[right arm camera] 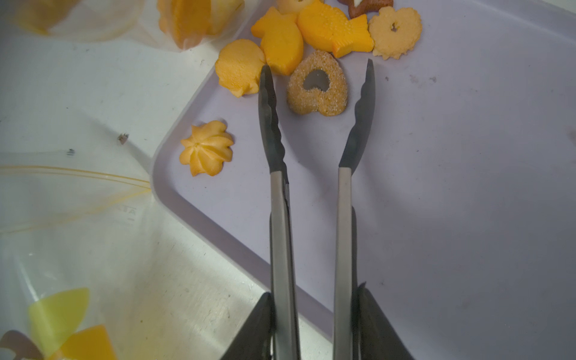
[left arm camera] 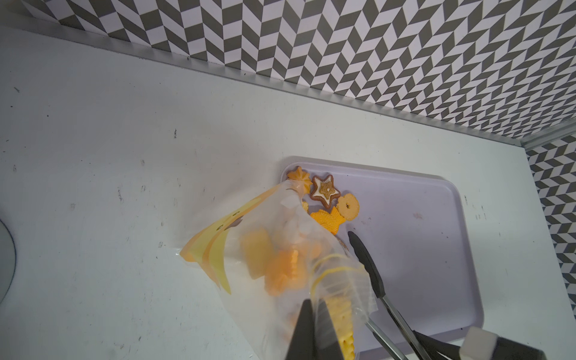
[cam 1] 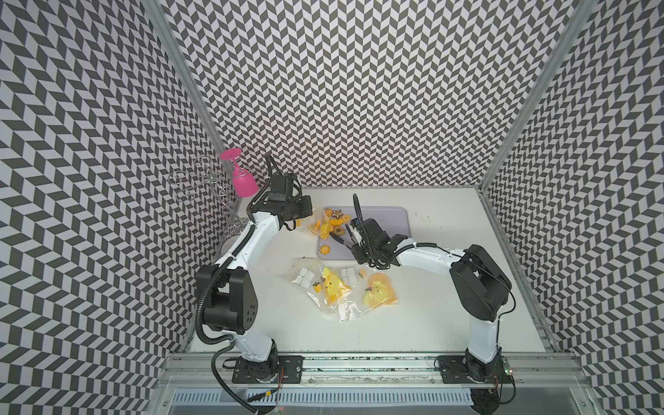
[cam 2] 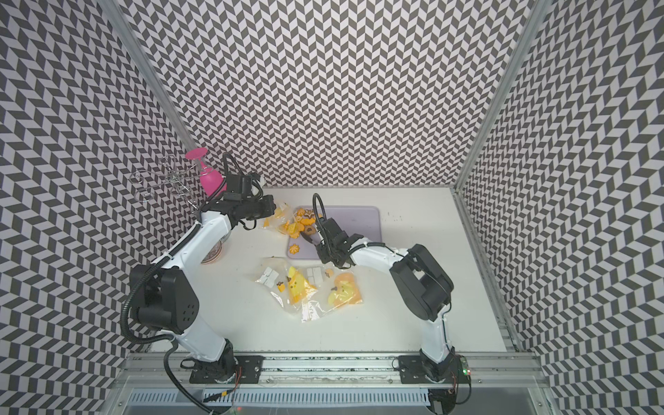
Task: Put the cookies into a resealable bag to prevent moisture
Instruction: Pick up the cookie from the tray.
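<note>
chevron walls box in a white desk (cam 1: 431, 316), where the job looks partway done: the left hand (left arm camera: 314, 307) is pinched tight on the mouth of a clear resealable bag (left arm camera: 218, 249) holding several cookies (left arm camera: 280, 274). a cluster more waits on the lilac tray (right arm camera: 452, 202). the right hand (right arm camera: 314, 314) grips tongs (right arm camera: 280, 224), tips spread either side of a heart-shaped cookie (right arm camera: 318, 84).

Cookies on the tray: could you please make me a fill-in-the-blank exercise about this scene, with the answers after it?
The right gripper holds the ____.
Its black tips flank the ____-shaped cookie.
The left gripper pinches the clear ____ with cookies inside.
Missing words: tongs; heart; bag.
</note>
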Available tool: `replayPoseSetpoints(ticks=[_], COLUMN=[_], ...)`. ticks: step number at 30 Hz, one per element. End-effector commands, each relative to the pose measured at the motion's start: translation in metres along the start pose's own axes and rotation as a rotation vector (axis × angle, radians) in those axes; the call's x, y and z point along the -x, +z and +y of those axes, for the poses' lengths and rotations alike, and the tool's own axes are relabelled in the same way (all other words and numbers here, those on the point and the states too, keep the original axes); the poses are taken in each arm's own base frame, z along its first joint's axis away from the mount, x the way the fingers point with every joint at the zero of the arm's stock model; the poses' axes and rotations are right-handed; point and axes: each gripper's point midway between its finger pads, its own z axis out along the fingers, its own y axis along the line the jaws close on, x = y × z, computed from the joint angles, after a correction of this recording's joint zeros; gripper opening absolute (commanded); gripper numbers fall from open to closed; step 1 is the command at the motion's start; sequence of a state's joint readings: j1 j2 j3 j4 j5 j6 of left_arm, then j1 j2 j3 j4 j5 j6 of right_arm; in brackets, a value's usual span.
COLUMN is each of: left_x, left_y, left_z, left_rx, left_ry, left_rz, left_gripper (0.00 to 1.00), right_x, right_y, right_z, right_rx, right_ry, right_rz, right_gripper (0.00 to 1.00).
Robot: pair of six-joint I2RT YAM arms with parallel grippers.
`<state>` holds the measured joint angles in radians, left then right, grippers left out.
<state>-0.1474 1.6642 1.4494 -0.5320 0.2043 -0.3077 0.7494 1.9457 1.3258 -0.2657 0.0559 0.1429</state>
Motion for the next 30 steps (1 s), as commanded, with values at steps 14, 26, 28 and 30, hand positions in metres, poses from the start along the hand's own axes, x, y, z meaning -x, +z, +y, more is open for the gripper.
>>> replayPoseSetpoints(ticks=[14, 26, 28, 30], left_x=[-0.001, -0.017, -0.019, -0.019], left_y=[0.009, 0.024, 0.025, 0.025], left_z=[-0.002, -0.015, -0.017, -0.018], left_rx=[-0.047, -0.086, -0.088, -0.089], left_ry=[-0.005, 0.019, 0.024, 0.027], left_rz=[0.020, 0.092, 0.096, 0.097], left_gripper=[0.00, 0.00, 0.00, 0.00], right_x=[0.031, 0.047, 0.054, 0.059], right_y=[-0.040, -0.111, -0.125, -0.134], right_z=[-0.011, 0.001, 0.012, 0.022], right_rx=[-0.051, 0.060, 0.123, 0.177], right_ry=[0.044, 0.050, 0.026, 0.000], right_rz=[-0.167, -0.336, -0.377, -0.404], right_gripper=[0.19, 0.15, 0.15, 0.16])
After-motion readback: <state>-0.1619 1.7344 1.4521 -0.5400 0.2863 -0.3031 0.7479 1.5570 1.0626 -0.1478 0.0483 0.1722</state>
